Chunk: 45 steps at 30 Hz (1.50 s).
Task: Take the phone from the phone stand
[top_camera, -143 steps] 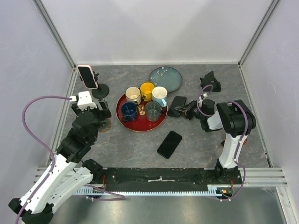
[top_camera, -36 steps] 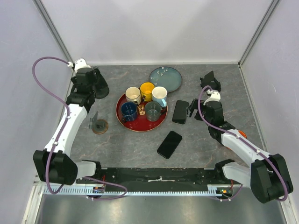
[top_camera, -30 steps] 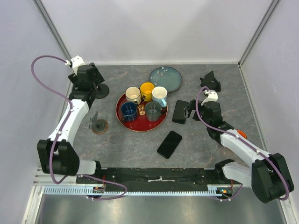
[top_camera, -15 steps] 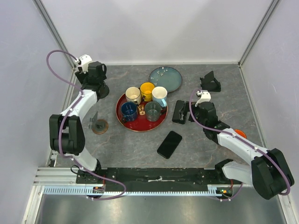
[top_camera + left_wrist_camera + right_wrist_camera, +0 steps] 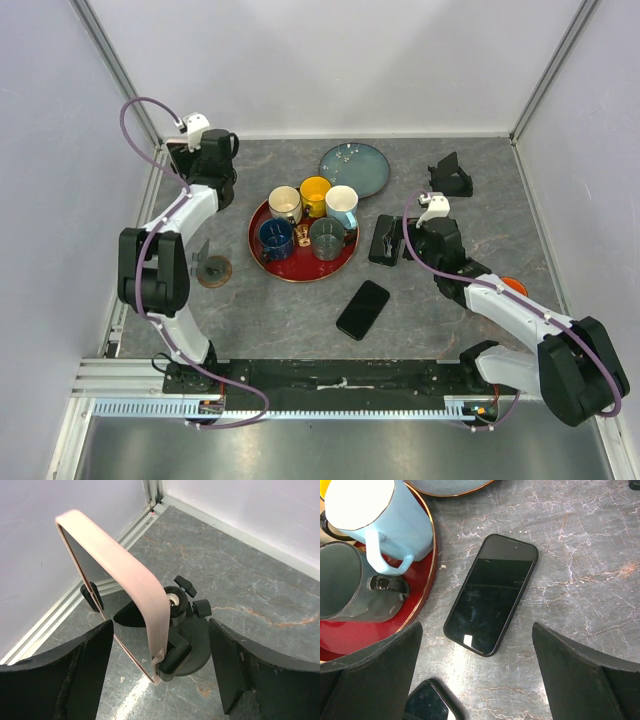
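Three phones (image 5: 363, 309), five mugs (image 5: 342, 205), one plate (image 5: 354, 168), one tray (image 5: 300, 277).

A black phone (image 5: 491, 594) lies flat, screen up, on the grey marbled table (image 5: 580, 555). The right gripper (image 5: 476, 629) hangs above it, jaws spread wide. Left of it a red tray (image 5: 432, 565) holds a light blue mug (image 5: 380, 515) and a grey mug (image 5: 342, 580). A second phone (image 5: 427, 704) shows at the near edge.
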Tool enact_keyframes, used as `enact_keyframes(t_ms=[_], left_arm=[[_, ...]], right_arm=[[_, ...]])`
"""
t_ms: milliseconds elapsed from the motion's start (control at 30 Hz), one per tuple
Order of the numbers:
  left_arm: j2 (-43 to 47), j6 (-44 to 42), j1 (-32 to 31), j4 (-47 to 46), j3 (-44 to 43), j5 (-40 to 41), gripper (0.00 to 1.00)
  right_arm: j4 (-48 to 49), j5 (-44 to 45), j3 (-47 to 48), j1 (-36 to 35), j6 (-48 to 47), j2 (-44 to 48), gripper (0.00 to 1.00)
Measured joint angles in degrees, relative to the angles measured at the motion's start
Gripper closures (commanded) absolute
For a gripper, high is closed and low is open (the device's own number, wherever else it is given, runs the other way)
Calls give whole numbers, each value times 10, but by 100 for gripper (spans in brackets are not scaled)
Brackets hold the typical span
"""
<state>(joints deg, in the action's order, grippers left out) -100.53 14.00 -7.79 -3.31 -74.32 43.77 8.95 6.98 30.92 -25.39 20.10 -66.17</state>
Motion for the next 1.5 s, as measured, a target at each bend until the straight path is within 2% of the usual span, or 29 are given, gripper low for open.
enact_keyframes(t_ms=[200, 400, 600, 700, 733, 833, 933, 1500], left_arm=[[-29, -8, 0, 5, -3, 19, 23], [-32, -11, 1, 10, -7, 27, 34], [-31, -15, 1, 15, -8, 30, 55], [-31, -19, 2, 17, -8, 32, 69], [-30, -22, 3, 17, -7, 34, 79], [-22, -25, 5, 17, 2, 26, 91], [-8, -31, 5, 18, 14, 17, 98], [78, -91, 2, 37, 54, -49, 98]], right_arm=[[0, 3, 0, -3, -4, 0, 2], [0, 4, 0, -4, -4, 0, 2], [0, 4, 0, -5, -4, 0, 2], [0, 4, 0, -6, -4, 0, 2], [0, 4, 0, -6, -4, 0, 2], [0, 4, 0, -6, -4, 0, 2], [0, 4, 0, -7, -4, 2, 2], [0, 3, 0, -7, -4, 8, 2]])
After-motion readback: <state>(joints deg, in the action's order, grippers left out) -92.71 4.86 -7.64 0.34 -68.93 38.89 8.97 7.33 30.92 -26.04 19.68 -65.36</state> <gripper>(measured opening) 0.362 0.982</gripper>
